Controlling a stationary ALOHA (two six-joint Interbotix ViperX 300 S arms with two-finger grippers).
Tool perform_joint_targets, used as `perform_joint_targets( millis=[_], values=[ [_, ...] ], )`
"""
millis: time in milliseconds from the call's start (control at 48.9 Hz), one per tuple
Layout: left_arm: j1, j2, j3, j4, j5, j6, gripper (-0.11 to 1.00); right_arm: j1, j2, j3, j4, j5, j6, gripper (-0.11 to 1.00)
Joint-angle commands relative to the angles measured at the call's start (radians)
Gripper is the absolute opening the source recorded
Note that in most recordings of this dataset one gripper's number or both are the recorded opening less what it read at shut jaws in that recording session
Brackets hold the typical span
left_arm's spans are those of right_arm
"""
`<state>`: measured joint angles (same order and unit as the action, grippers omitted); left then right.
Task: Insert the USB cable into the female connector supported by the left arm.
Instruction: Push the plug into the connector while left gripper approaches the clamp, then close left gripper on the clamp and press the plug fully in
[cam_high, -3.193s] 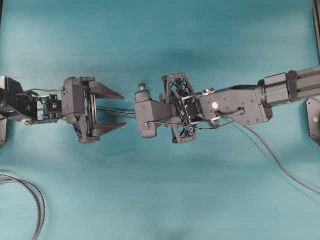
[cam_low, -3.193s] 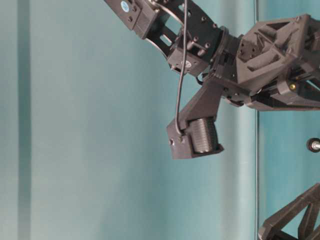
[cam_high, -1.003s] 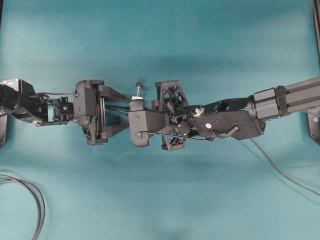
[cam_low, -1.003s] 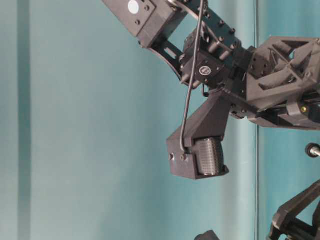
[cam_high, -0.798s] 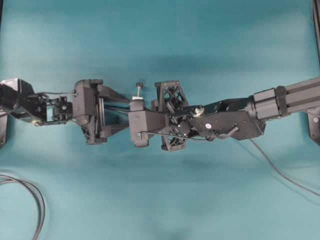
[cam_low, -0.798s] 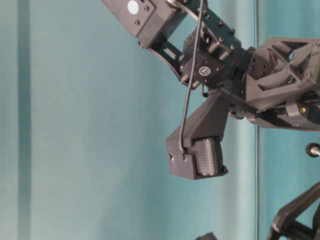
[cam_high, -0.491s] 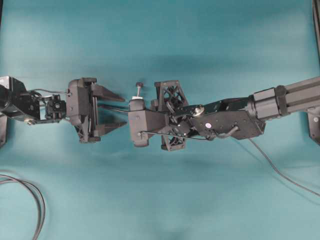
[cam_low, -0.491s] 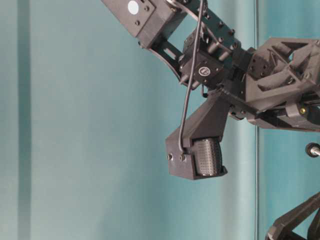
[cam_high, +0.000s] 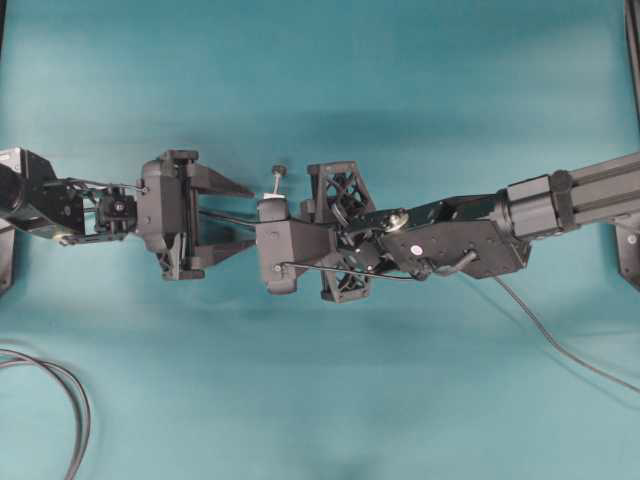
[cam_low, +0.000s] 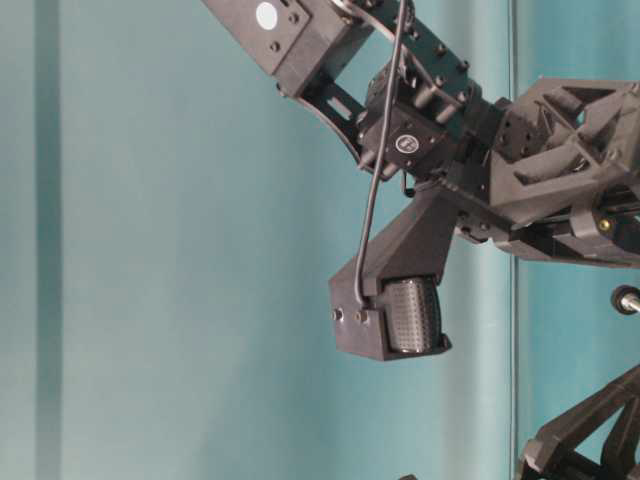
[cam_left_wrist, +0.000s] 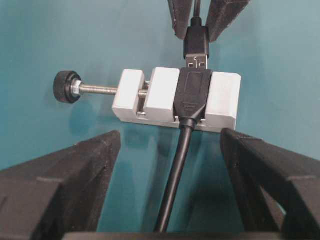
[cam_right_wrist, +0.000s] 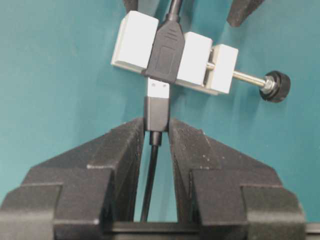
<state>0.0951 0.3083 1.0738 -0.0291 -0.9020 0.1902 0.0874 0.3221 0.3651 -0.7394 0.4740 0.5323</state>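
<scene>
The female connector (cam_left_wrist: 191, 95) is a black socket clamped in a white block (cam_left_wrist: 222, 97) with a black-knobbed screw (cam_left_wrist: 65, 86). The block rests on the teal surface, just beyond my left gripper (cam_left_wrist: 170, 137), which is open and touches nothing. The socket's cable (cam_left_wrist: 172, 185) runs back between the left fingers. My right gripper (cam_right_wrist: 156, 125) is shut on the USB cable's black plug (cam_right_wrist: 156, 114). The plug's metal tip (cam_right_wrist: 159, 89) sits at the socket's (cam_right_wrist: 166, 50) mouth with a short stretch of metal showing. From overhead, the block (cam_high: 272, 206) lies between the two arms.
A doubled loop of thick dark cable (cam_high: 72, 400) lies at the lower left. The USB cable (cam_high: 560, 340) trails off to the lower right. The right wrist's camera housing (cam_high: 285, 255) covers that gripper's fingertips from overhead. A black mount (cam_high: 628, 240) sits at the right edge.
My left gripper has drawn back slightly to the left, just short of the white block, and stays open. The right arm, plug and block have hardly moved.
</scene>
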Motion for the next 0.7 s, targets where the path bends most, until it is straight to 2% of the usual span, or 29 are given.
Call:
perform_joint_targets(
  millis=[0, 675],
  values=[
    [0.028, -0.012, -0.011, -0.005, 0.009, 0.026, 0.83, 0.002, -0.017, -0.021, -0.006, -0.011, 0.017, 0.20],
    [0.011, -0.012, -0.055, -0.003, 0.021, -0.002, 0.83, 0.000, -0.018, -0.018, -0.017, -0.006, 0.015, 0.20]
  ],
)
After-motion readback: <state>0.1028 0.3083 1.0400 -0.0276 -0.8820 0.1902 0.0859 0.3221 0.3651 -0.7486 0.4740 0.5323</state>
